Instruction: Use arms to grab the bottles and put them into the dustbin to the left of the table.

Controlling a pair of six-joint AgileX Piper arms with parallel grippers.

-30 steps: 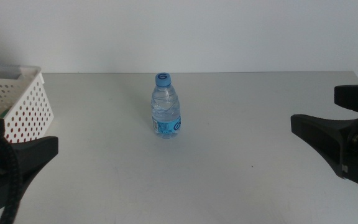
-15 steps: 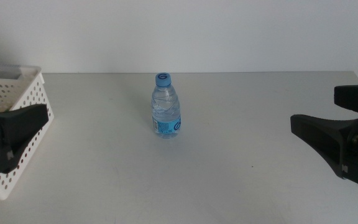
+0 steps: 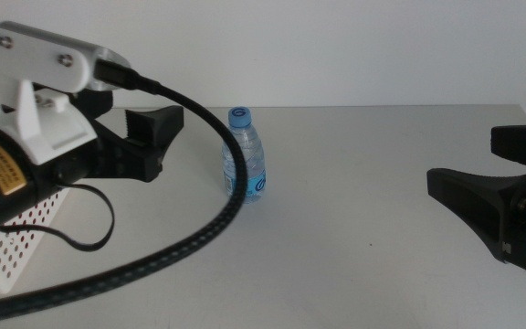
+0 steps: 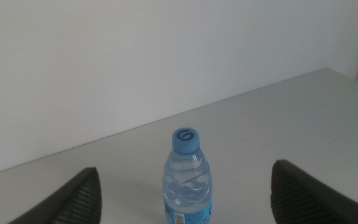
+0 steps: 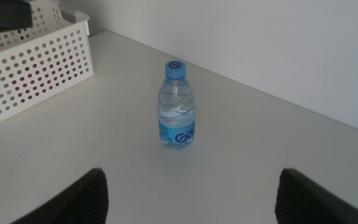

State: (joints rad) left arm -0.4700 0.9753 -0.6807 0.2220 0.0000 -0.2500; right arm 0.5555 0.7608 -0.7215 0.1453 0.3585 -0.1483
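A clear water bottle (image 3: 245, 164) with a blue cap stands upright mid-table; it also shows in the left wrist view (image 4: 187, 177) and the right wrist view (image 5: 178, 109). My left gripper (image 3: 165, 142) is open and empty. It hangs just left of the bottle, which sits ahead between its spread jaws, apart from them. The arm's white housing with the yellow label (image 3: 3, 164) partly hides the white holed dustbin (image 3: 12, 242) at the left. My right gripper (image 3: 464, 155) is open and empty at the right edge. The tea bottle and the can are not in view.
The thick black cable (image 3: 190, 242) loops from the left arm down across the table's front, passing in front of the bottle's lower left. The dustbin (image 5: 36, 68) shows something reddish through its holes. A white wall stands behind the table's far edge.
My left arm has moved forward from the lower left by the dustbin and swung right toward the bottle, its cable now trailing across the table. The bottle and the right gripper have not moved.
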